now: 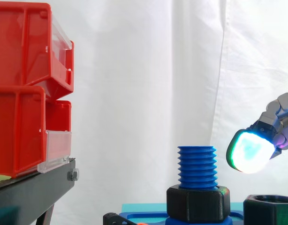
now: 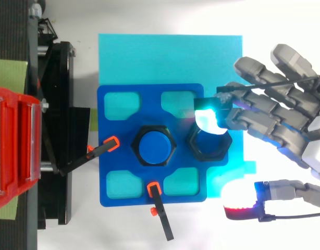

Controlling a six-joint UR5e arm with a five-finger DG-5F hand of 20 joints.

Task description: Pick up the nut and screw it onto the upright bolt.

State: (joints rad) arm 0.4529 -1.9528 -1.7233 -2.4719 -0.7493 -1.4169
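Note:
A blue threaded bolt (image 1: 196, 166) stands upright on a blue base plate (image 2: 110, 172), with one black nut (image 1: 198, 204) sitting low around its foot. A second black nut (image 2: 209, 143) rests loose on the plate just right of the bolt; in the side view this loose nut (image 1: 269, 210) is at the bottom right. My hand (image 2: 285, 117) comes in from the right, open, with its fingers spread. One glowing white-cyan fingertip (image 2: 208, 120) hovers over the loose nut's far rim, above it in the side view. The thumb's red-glowing pad (image 2: 243, 207) is off the plate's near right corner. Nothing is held.
The plate lies on a cyan mat (image 2: 170, 52) and is held by two black clamps with orange tips (image 2: 112, 143), (image 2: 154, 187). Stacked red bins (image 1: 26, 84) sit on a black stand (image 1: 36, 192) to the left. A white curtain hangs behind.

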